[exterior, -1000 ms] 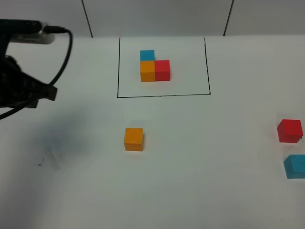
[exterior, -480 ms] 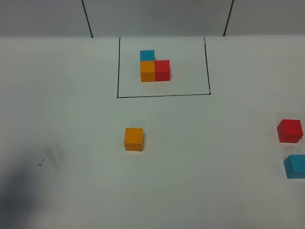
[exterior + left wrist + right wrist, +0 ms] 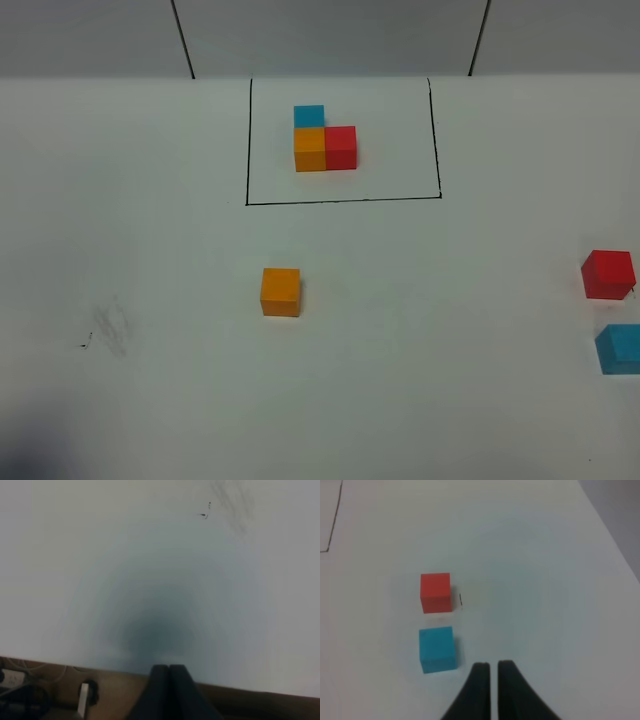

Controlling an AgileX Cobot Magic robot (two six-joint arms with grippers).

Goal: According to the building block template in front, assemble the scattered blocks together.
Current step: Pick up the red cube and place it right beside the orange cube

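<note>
The left pincer (image 3: pixel 168 669) is closed, its 2 dark fingers pressed together with nothing between them. It hangs over the near edge of the plain white worktop (image 3: pixel 75 555), above a soft dark shadow. A faint grey scuff mark (image 3: pixel 232 500) lies farther out on the surface.

The right pincer (image 3: pixel 493 665) is all but closed, with only a thin slit between its 2 fingers, and it grips nothing. Just beside its tips sits the small light-blue matte cube (image 3: pixel 437 649), and just past that, near it but not touching, is the small red matte cube (image 3: pixel 436 592).

In the high view those 2 cubes rest at the right edge of the worktop (image 3: pixel 450 330), the red one (image 3: pixel 609 274) farther back than the light-blue one (image 3: pixel 620 348). The small orange matte cube (image 3: pixel 281 291) stands alone near the middle, well apart from both.

Behind the orange cube lies the template (image 3: pixel 325 140), 3 joined cubes in an L. Its orange cube is at the front left, red touches its right side and blue touches its back. A thin black-lined rectangle (image 3: pixel 340 200) drawn on the worktop frames them. The scuff mark (image 3: pixel 108 330) shows at the left.
</note>
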